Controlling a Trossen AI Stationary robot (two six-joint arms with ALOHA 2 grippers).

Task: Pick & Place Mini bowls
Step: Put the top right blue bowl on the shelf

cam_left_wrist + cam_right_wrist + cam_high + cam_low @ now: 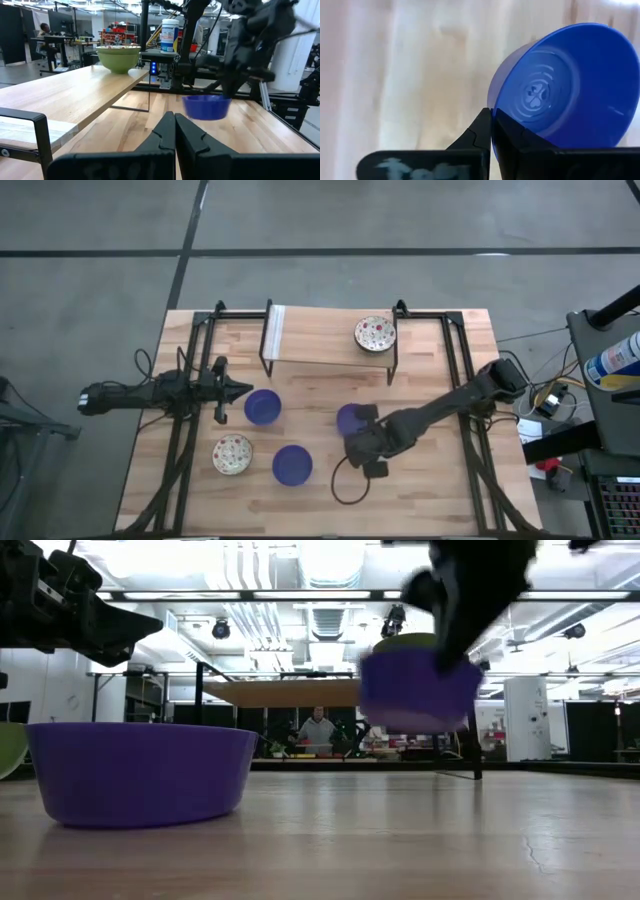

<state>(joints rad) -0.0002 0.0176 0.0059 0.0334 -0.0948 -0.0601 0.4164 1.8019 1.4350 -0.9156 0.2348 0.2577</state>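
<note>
Blue bowl (pixel 565 85) pinched by its rim in right end effector (pixel 491 125), hanging tilted above table (pixel 440 480) for carrying. Left end effector (pixel 175 131) closed, empty, idle.

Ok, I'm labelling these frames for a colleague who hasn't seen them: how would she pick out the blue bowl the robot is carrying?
Start at the wooden table and follow the right arm to the right gripper, near the table's middle. Its fingers are shut on the rim of a small round deep blue bowl. Unlike the two other blue bowls, it hangs clear of the tabletop.
</note>
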